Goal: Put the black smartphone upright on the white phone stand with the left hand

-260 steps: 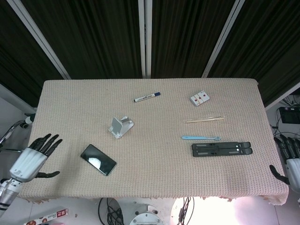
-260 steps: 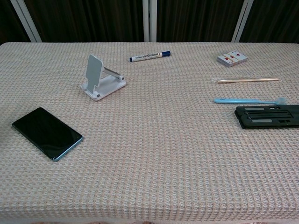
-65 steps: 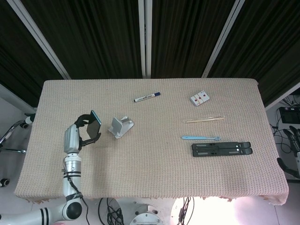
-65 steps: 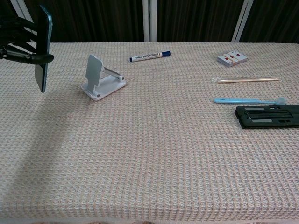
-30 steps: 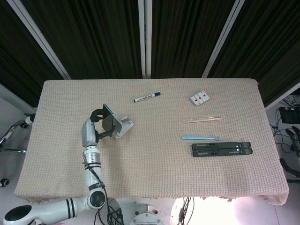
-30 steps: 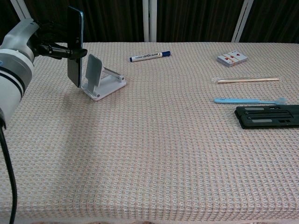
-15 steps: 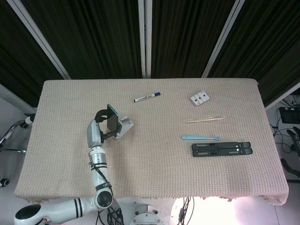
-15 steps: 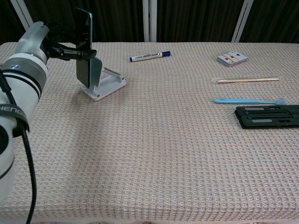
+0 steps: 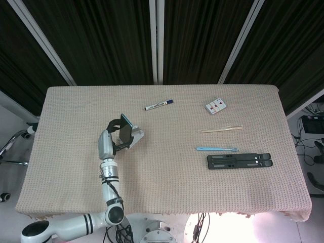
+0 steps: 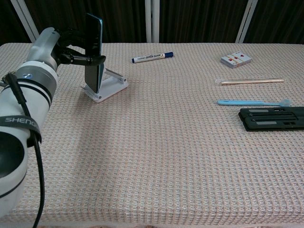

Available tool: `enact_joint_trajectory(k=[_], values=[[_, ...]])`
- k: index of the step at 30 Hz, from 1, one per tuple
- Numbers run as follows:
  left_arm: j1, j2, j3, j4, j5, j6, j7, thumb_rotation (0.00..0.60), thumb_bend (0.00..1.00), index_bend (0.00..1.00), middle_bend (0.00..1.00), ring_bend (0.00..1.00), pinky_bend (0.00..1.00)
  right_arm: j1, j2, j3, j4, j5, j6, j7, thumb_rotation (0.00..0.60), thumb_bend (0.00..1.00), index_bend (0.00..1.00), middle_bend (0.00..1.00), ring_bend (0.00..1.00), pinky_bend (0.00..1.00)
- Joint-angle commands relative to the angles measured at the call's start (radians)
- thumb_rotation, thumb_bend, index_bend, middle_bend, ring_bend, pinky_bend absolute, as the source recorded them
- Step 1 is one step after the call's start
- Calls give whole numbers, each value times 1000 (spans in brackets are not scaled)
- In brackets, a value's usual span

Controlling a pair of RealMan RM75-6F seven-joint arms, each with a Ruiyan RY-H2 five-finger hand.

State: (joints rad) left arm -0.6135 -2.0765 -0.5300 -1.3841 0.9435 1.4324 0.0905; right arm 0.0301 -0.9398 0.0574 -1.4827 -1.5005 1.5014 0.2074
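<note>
The left hand (image 10: 71, 47) is out at the end of a long white forearm that comes in from the near-left corner and stretches toward the far left part of the table (image 10: 156, 156). The dark fingers (image 10: 85, 59) wrap around the black smartphone (image 10: 93, 52), one reaching across its lower front and the rest curled behind, so the hand is clamped on the phone. The phone stands upright on its short edge, thin side facing the chest camera, with a teal rim showing along the edge. From the head view the hand (image 9: 115, 132) sits just left of the phone (image 9: 124, 131), wrist angled up and in.

Right under and just past the fingers is the white phone stand (image 10: 107, 84). The phone's bottom edge is down at the stand's front lip and its back looks to lie against the stand's upright plate, though I can't tell if it's fully seated.

Everything else is well off to the hand's right: a black folded stand (image 10: 273, 118) near the right edge, a light blue toothbrush (image 10: 253, 102) just beyond it, a pair of wooden chopsticks (image 10: 251, 81), a blue-capped marker (image 10: 152, 57) a bit past the hand toward the far side, and a small deck of cards (image 10: 235, 60).

Right hand shows only partly, at the far right edge of the head view.
</note>
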Motion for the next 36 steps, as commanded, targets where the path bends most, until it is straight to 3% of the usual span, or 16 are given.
enact_joint_trajectory(k=[1,36], values=[[4,-6,3,14,6,-8,-18,600,352,600,630,350,286,-1,-1,1,3,2,1,0,600,232,0,0,0,0],[17,-32,9,139,87,-50,-156,600,352,594,631,350,286,-3,10,3,-23,19,-18,-34,600,235,0,0,0,0]])
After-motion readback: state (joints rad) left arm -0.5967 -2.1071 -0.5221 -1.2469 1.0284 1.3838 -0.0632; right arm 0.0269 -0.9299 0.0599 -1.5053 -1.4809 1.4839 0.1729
